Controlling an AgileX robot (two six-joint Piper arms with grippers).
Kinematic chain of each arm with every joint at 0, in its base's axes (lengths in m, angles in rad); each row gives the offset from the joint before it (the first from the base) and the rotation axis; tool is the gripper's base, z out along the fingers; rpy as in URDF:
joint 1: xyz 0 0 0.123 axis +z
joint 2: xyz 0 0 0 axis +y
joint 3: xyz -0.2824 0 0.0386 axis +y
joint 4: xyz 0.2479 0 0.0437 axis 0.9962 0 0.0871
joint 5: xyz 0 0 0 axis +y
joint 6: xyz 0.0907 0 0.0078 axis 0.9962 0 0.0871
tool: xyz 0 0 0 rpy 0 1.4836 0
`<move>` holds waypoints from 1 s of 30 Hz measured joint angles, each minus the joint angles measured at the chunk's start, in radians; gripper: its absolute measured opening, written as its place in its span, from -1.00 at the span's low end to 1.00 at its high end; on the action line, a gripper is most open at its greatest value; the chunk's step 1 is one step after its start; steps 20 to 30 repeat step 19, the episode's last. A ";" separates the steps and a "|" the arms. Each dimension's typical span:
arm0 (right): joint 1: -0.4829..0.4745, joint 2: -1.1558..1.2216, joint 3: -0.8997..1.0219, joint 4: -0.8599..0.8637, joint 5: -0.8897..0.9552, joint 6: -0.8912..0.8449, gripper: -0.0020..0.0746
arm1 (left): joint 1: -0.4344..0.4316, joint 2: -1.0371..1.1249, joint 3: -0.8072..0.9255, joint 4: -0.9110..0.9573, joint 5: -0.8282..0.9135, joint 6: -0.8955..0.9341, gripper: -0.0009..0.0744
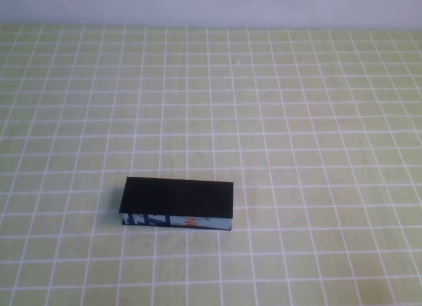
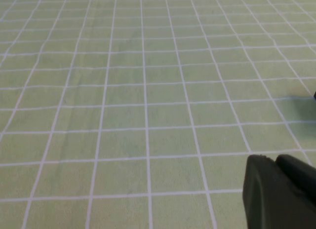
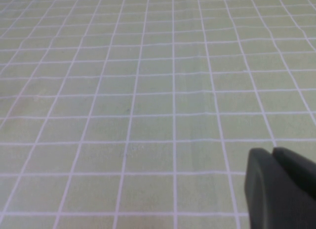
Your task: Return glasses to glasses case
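A green tablecloth (image 1: 297,154) with a white grid pattern is covering the whole bench, reaching every visible edge. A pale, plain wall (image 1: 211,6) is running along the far edge of the bench. Soft, even light is falling across the cloth.

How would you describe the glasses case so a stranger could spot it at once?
Look at the green checked cloth in the high view. The glasses case lies near its front edge, left of centre: a shut black box with a blue, white and orange front. It is the only object there; no glasses or grippers show in that view.
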 joint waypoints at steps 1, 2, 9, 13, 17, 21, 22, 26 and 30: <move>0.000 0.000 0.000 0.000 0.000 0.000 -0.98 | 0.000 0.000 0.000 0.002 0.002 0.000 -0.98; 0.000 0.000 0.000 0.000 0.000 0.000 -0.98 | 0.000 0.000 0.000 0.002 0.004 0.000 -0.98; 0.000 0.000 0.000 0.002 0.002 0.000 -0.98 | 0.000 0.000 0.000 0.002 0.009 -0.001 -0.98; 0.000 0.000 0.000 0.002 0.002 0.000 -0.98 | 0.000 0.000 0.000 0.002 0.009 -0.001 -0.98; 0.000 0.000 0.000 0.002 0.002 0.000 -0.98 | 0.000 0.000 0.000 0.002 0.009 -0.001 -0.98; 0.000 0.000 0.000 0.002 0.002 0.000 -0.98 | 0.000 0.000 0.000 0.002 0.009 -0.001 -0.98; 0.000 0.000 0.000 0.002 0.002 0.000 -0.98 | 0.000 0.000 0.000 0.002 0.009 -0.001 -0.98; 0.000 0.000 0.000 0.002 0.002 0.000 -0.98 | 0.000 0.000 0.000 0.002 0.009 -0.001 -0.98; 0.000 0.000 0.000 0.002 0.002 0.000 -0.98 | 0.000 0.000 0.000 0.002 0.009 -0.001 -0.98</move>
